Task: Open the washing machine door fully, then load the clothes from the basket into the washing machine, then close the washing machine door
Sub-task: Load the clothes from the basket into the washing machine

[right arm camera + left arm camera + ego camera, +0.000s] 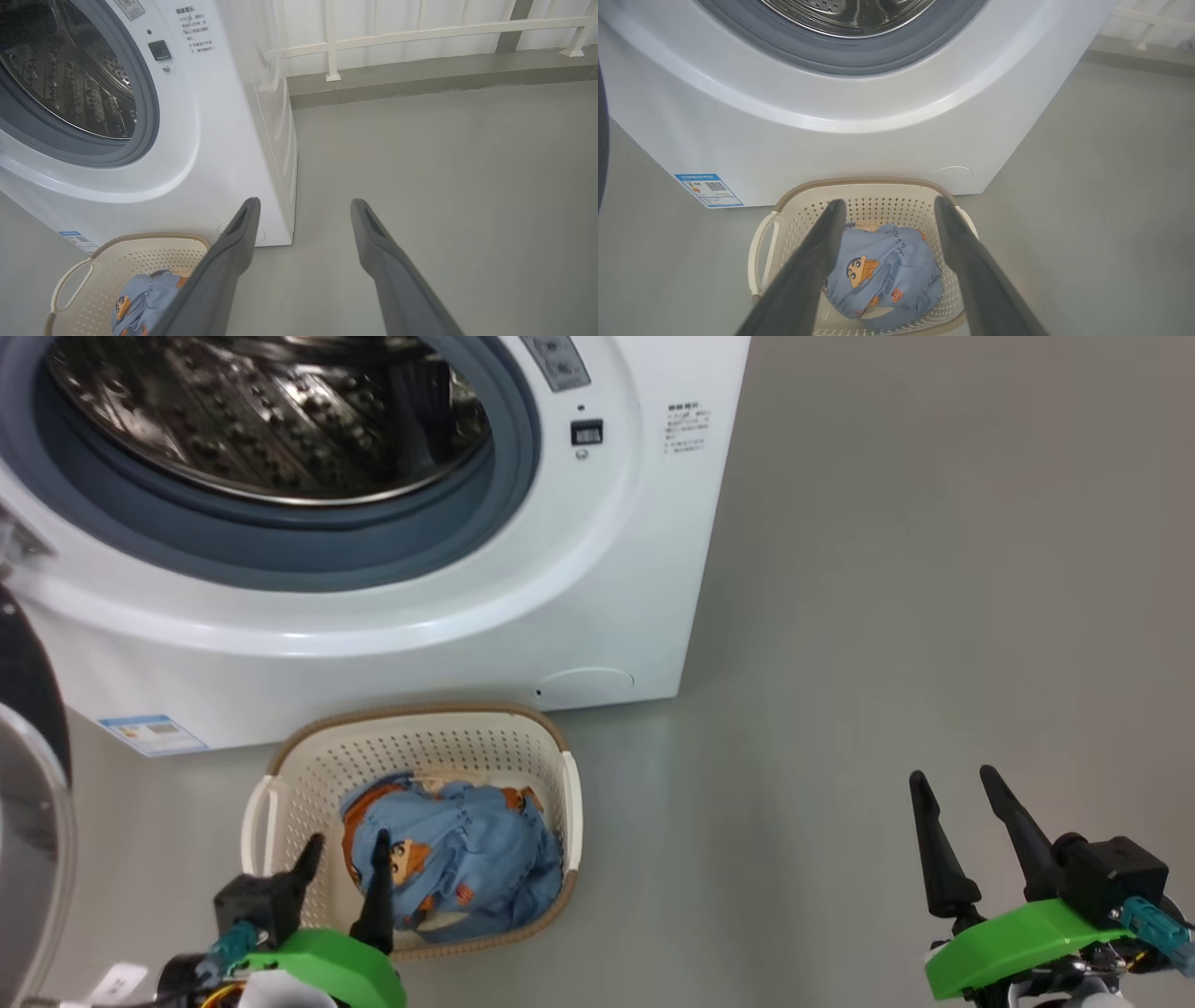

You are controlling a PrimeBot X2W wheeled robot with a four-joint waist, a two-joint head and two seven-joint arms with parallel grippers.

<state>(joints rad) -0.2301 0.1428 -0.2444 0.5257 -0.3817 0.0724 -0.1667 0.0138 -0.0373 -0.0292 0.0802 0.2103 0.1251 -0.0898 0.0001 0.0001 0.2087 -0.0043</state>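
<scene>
The white washing machine (597, 569) stands with its steel drum (271, 411) exposed. Its door (28, 784) is swung wide to the left, seen as a dark rim and clear glass at the head view's left edge. On the floor before it sits the cream basket (280, 784) holding the light blue clothes (467, 859) with a cartoon print (859, 273). My left gripper (344, 852) hangs open just above the basket's near side, its fingers framing the clothes (887, 261). Far to the right, my right gripper (952, 779) is open over bare floor.
Grey floor (887, 616) stretches to the right of the machine. A low ledge with a white railing (420, 32) runs behind it. A blue energy label (709, 189) marks the machine's lower left front, and a round cover (586, 683) sits at its lower right.
</scene>
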